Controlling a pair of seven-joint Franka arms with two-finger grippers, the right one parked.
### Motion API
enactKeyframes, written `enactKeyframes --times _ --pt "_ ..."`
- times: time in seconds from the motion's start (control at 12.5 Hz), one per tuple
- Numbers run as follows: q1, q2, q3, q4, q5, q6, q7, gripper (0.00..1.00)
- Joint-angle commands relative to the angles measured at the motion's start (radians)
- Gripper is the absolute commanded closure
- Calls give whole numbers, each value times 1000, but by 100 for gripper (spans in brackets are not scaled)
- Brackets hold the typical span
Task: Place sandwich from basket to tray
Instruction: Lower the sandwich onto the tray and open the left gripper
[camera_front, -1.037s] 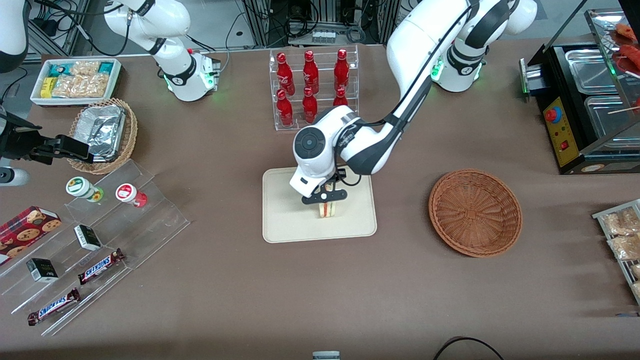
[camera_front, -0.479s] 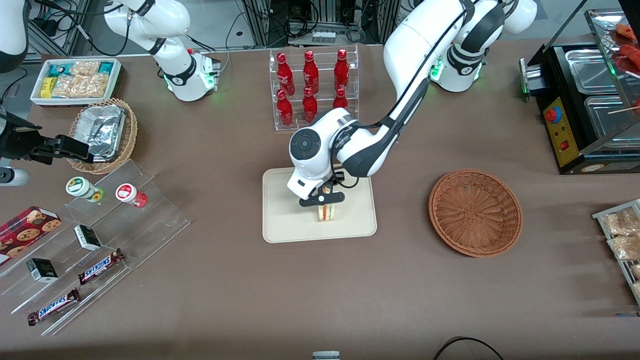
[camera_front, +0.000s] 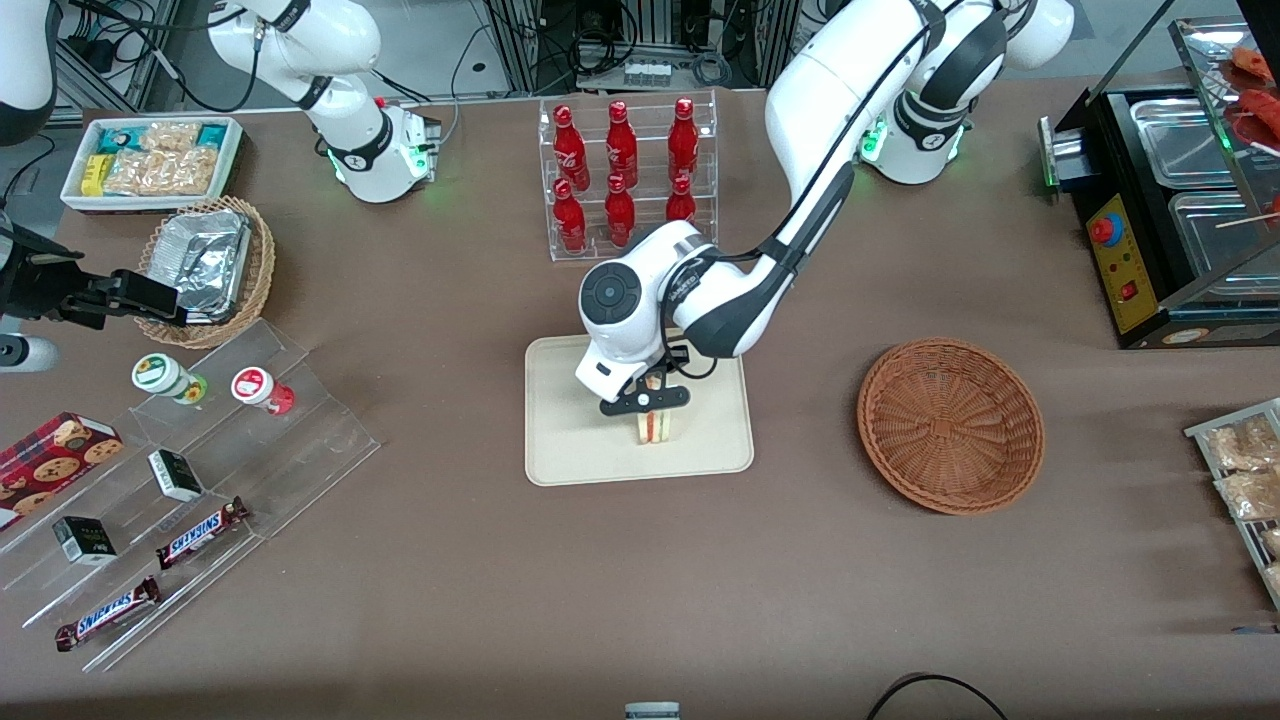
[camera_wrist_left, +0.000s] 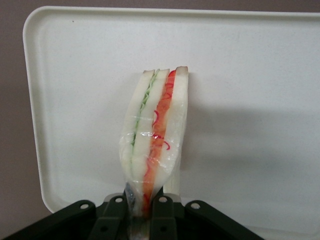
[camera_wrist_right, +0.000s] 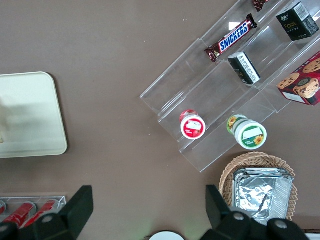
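Note:
The sandwich (camera_front: 656, 425) (camera_wrist_left: 155, 135), a plastic-wrapped wedge of white bread with green and red-orange filling, stands on its edge on the cream tray (camera_front: 570, 445) (camera_wrist_left: 250, 75). My left gripper (camera_front: 646, 398) (camera_wrist_left: 142, 215) is directly above the tray's middle, shut on the sandwich's narrow end, one finger (camera_wrist_left: 114, 215) on each side of the wrap. The round reddish-brown wicker basket (camera_front: 950, 424) sits on the table toward the working arm's end and has nothing in it.
A clear rack of red bottles (camera_front: 625, 175) stands just farther from the camera than the tray. Toward the parked arm's end are a tan basket with a foil container (camera_front: 208, 262), acrylic shelves with snacks (camera_front: 190, 480) and a white bin (camera_front: 150, 160). A food warmer (camera_front: 1170, 200) stands at the working arm's end.
The left arm's wrist has shifted slightly toward the parked arm's end with the sandwich still gripped; the sandwich stays over the tray's middle.

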Motion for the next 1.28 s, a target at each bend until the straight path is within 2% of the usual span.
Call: enactKeyframes --times 0.0,0.48,0.56,0.64,0.72,0.8,1.2 --pt "-16 17 10 35 22 0 -59 100" --pt "-16 28 10 30 24 11 -42 100" --pt "-16 31 10 32 24 14 -41 90" --pt "-16 31 10 32 22 14 -39 65" --pt "-16 33 10 35 22 15 -21 13" --pt "-16 31 10 35 22 14 -6 0" --pt "-13 8 10 44 22 0 2 0"
